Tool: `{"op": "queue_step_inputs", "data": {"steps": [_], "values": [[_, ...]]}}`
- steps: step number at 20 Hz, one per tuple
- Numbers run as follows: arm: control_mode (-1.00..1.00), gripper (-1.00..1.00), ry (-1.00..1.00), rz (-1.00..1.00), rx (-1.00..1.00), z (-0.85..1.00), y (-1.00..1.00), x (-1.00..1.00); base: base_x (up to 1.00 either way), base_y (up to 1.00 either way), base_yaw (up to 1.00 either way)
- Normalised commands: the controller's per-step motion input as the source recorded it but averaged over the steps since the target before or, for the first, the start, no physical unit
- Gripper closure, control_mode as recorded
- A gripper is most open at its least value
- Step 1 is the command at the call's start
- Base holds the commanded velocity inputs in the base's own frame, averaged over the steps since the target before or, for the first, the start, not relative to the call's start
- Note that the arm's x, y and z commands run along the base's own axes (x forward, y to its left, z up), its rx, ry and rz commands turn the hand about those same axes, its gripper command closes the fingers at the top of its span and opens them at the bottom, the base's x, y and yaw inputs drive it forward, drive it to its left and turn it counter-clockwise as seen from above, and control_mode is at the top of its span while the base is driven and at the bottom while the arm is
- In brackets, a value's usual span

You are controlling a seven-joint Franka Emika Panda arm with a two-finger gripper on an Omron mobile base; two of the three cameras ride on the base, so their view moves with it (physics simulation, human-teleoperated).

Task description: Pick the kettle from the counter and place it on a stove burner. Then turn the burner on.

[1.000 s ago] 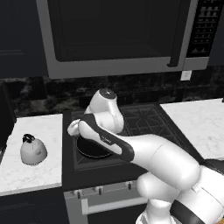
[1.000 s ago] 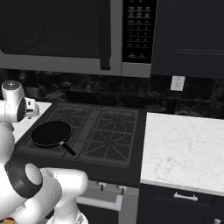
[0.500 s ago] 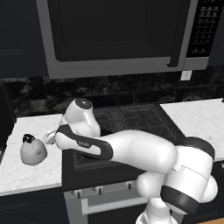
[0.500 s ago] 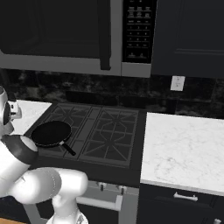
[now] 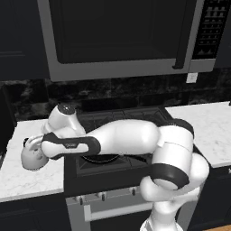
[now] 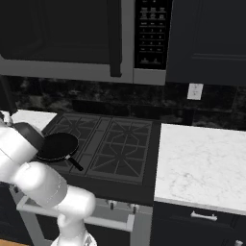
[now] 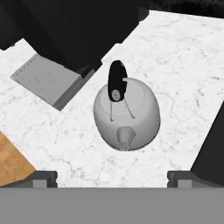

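A: Where is the tool (image 7: 112, 177) in the hand view?

B: Its two dark fingertips (image 7: 41, 177) rise at the bottom corners, far apart, so it stands wide with nothing between them. It looks down from above on the small squat silvery-white kettle with the dark arched handle (image 7: 126, 113).

A: And the kettle itself?

B: It sits upright on the white marble desk with faint grey veins (image 7: 183, 74), its short spout pointing toward the tool. In the left base view the kettle (image 5: 32, 155) rests on the left stretch of desk (image 5: 22, 178), beside the dark gas cooktop, partly covered by the white arm.

A: What is on the cooktop?

B: A round black frying pan (image 6: 57, 145) lies on the front left black cast-iron burner grate (image 6: 72, 139), its handle toward the front.
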Motion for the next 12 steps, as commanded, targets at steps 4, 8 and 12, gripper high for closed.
{"op": "queue_step_inputs", "data": {"steps": [4,8,12], "values": [[-1.00,-1.00,0.00,-0.05,0.00,0.00,0.22,0.35,0.00,0.00,0.00],[-1.00,-1.00,0.00,-0.08,-0.02,-0.12,0.23,0.28,0.00,0.00,0.00],[-1.00,-1.00,0.00,-0.09,-0.02,-0.12,0.30,0.22,0.00,0.00,0.00]]}}
